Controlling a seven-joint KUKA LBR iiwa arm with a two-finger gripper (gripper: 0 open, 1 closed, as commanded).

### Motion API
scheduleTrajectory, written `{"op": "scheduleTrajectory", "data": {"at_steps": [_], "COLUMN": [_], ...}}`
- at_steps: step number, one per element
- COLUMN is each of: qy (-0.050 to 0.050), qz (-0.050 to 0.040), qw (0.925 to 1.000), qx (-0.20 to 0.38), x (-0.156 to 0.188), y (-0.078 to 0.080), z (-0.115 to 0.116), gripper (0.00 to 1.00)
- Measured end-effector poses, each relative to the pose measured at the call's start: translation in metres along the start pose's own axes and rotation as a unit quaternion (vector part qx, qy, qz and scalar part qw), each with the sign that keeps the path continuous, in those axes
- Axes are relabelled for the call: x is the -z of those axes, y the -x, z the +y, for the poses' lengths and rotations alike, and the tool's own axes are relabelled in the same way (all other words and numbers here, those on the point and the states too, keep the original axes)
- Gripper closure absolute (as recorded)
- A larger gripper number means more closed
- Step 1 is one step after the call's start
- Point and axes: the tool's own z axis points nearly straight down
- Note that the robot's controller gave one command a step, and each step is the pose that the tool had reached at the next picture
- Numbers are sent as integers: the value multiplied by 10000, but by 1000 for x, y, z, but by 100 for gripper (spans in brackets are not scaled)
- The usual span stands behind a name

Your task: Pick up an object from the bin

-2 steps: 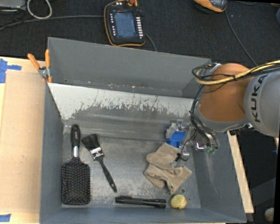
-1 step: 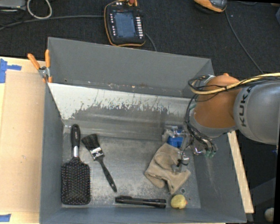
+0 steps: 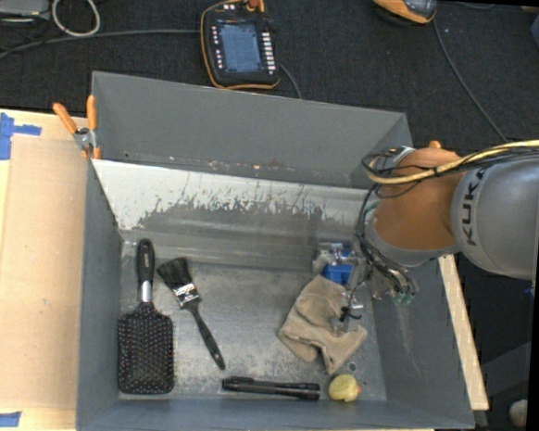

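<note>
My gripper [image 3: 347, 311] hangs low at the right side of the bin, its tips down on a crumpled tan cloth [image 3: 316, 327]. A small blue thing [image 3: 336, 265] lies just behind the cloth, partly hidden by the gripper's body. A small yellow ball [image 3: 343, 388] rests at the cloth's near corner. A black flashlight lies along the front wall, left of the ball.
On the left of the bin lie a black paddle hairbrush [image 3: 144, 340] and a small black paintbrush [image 3: 188, 304]. The arm with its orange cover and cables reaches in over the right rim.
</note>
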Motion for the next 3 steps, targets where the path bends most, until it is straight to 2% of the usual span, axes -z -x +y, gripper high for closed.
{"op": "scheduleTrajectory", "data": {"at_steps": [1, 2, 3], "qy": [20, 7, 25], "qz": [49, 2, 82], "qw": [10000, 10000, 10000], "qx": [49, 1, 38], "x": [-1, 0, 1], "y": [5, 2, 4], "z": [-2, -1, -2], "gripper": [0, 0, 100]}}
